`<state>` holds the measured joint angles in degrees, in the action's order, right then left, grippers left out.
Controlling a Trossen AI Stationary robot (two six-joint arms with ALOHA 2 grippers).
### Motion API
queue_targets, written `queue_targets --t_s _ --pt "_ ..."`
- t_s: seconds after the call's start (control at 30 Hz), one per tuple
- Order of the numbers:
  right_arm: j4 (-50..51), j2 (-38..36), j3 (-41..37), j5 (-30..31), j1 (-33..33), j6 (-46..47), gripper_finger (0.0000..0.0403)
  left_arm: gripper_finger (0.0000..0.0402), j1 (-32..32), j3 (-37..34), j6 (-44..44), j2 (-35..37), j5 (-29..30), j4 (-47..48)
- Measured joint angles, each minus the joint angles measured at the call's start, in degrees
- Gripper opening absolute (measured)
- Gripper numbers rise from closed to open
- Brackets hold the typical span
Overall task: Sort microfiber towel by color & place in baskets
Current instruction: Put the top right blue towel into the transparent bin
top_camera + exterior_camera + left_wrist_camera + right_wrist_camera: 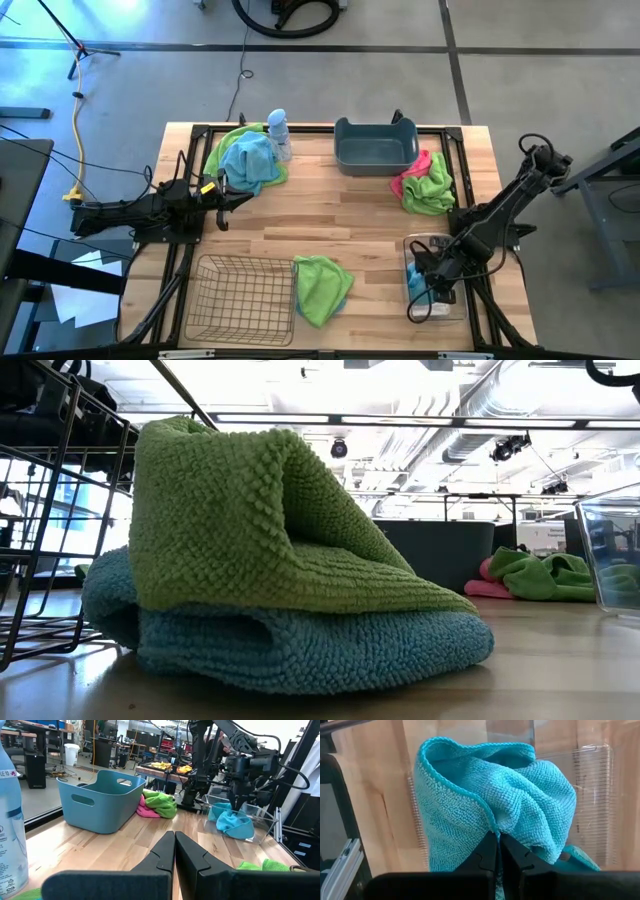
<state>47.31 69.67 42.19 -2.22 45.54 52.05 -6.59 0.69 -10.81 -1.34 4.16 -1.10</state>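
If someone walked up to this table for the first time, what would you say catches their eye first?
Probably the right gripper, shut on a blue towel over the clear bin at the table's near right corner. Next, the bright towel heaps: a green one on a blue one beside the wire basket, blue on green by the spray bottle, and green and pink next to the blue-grey tub.

table: pale smooth wood planks (330, 215) | towels: nubby teal cloth (520, 805) | bin: clear glossy plastic (265, 817) | basket: dark metal wire (240, 295)
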Motion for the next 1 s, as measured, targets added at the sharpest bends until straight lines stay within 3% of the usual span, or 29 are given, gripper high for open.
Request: queue_targets --t_s 0.17,0.27,0.6,0.7,1.0 --pt "0.02 0.0 0.0 -2.42 0.0 0.42 0.0005 0.0 0.0 0.01 0.0 0.0 0.0 -0.02" --pt "0.05 0.0 0.02 -3.85 -0.02 0.42 0.0035 0.0 0.0 0.0 0.0 0.02 0.0 0.0" --pt "0.11 0.0 0.04 -5.01 -0.17 0.57 0.0241 0.0 -0.02 0.0 -0.02 0.0 0.0 -0.02" --pt "0.09 0.0 0.04 -6.05 -0.17 0.53 0.0285 0.0 -0.02 0.02 -0.02 0.01 0.0 -0.02" --pt "0.88 0.02 1.92 -7.29 -0.17 1.61 0.0306 0.0 -0.01 0.01 -0.02 0.01 0.0 -0.02"
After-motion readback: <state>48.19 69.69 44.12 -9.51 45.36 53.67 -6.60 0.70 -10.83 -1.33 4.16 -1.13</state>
